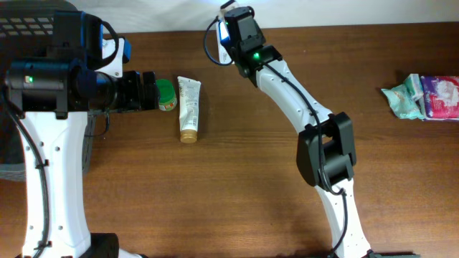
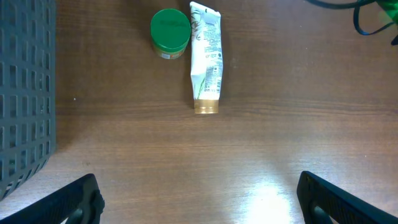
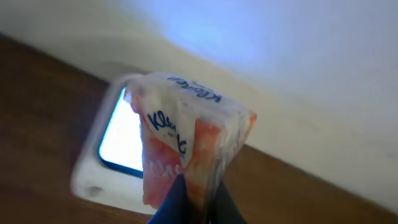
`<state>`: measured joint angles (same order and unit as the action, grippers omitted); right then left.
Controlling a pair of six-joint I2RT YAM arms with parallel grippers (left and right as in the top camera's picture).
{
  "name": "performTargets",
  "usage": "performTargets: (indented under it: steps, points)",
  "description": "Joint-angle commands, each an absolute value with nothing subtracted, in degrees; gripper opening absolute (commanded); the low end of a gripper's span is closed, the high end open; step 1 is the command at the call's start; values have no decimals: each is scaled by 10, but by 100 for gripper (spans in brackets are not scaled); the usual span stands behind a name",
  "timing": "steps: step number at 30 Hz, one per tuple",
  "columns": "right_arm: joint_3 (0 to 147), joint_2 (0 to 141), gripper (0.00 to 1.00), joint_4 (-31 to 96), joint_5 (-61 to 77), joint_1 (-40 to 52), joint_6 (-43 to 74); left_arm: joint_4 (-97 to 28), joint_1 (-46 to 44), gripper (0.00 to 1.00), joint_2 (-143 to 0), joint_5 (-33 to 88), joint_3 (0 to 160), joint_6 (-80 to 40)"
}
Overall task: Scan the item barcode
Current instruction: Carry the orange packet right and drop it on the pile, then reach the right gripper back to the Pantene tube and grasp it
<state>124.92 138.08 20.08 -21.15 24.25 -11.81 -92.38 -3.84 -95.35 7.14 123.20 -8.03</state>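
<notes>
My right gripper [image 3: 196, 200] is shut on the lower edge of an orange and white tissue pack [image 3: 186, 137] with blue lettering. It holds the pack upright just in front of a white scanner [image 3: 93, 177], whose window [image 3: 121, 140] glows bright. Seen from overhead, the right gripper [image 1: 231, 32] is at the table's back edge and the pack is hidden beneath it. My left gripper [image 2: 199, 208] hangs open above bare wood with nothing between its fingers [image 2: 74, 202]. It sits at the table's left side, short of a green-lidded jar [image 2: 170, 32].
A white tube [image 1: 189, 107] with a gold cap lies beside the green-lidded jar [image 1: 166, 94]. A dark mesh basket [image 2: 25, 93] stands at the far left. Two more soft packs [image 1: 423, 97] lie at the right edge of the table.
</notes>
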Motion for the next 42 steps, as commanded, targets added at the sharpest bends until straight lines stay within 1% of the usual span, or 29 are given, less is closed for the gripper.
performTargets:
  steps: [1,4,5,8,11,14,18,19,20,21,22,23,24,26,27,28,31,33,35,36,39,42]
  points:
    - [1257,1352,4,255,-325,196,55,-924,-36,99,-944,77,1233,-85]
    - [1257,1311,4,369,-339,129,106,-924,-36,99,-944,77,1233,-85]
    - [1257,1301,4,435,-339,87,127,-924,-36,99,-944,77,1233,-85]
    - [1256,1304,4,557,-336,-2,128,-924,-36,99,-944,77,1233,-85]
    - [1253,1306,4,629,-307,-85,128,-924,-36,99,-944,77,1233,-85]
    - [1251,1306,4,665,-271,-164,127,-924,-36,99,-944,77,1233,-85]
    - [1251,1306,4,662,-244,-220,127,-924,-36,99,-944,77,1233,-85]
    - [1246,1306,13,652,-244,-230,127,-924,-36,99,-944,77,1233,-85]
    - [1242,1306,26,644,-244,-237,127,-924,-36,99,-944,77,1233,-85]
    - [1233,1306,36,634,-244,-243,127,-924,-36,99,-944,77,1233,-85]
    - [1226,1307,57,626,-244,-248,128,-924,-36,99,-944,77,1233,-85]
    - [1221,1307,67,620,-241,-248,128,-924,-36,99,-944,77,1233,-85]
    - [1220,1307,71,620,-237,-248,127,-924,-36,99,-944,77,1233,-85]
    - [1221,1302,74,626,-237,-244,127,-924,-36,99,-944,77,1233,-85]
    - [1222,1296,79,631,-237,-238,127,-924,-36,99,-944,77,1233,-85]
    - [1222,1289,82,633,-237,-232,127,-924,-36,99,-944,77,1233,-85]
    - [1222,1235,85,633,-215,-181,127,-924,-36,99,-944,77,1233,-85]
    - [1222,1207,90,634,-137,-140,127,-924,-36,99,-944,77,1233,-85]
    - [1222,1194,95,637,-17,-93,127,-924,-36,99,-944,77,1233,-85]
    - [1221,1194,100,648,43,-65,127,-924,-36,99,-944,77,1233,-85]
    - [1221,1202,99,687,115,7,127,-924,-36,99,-944,77,1233,-85]
    - [1220,1218,99,703,118,80,127,-924,-36,99,-944,77,1233,-85]
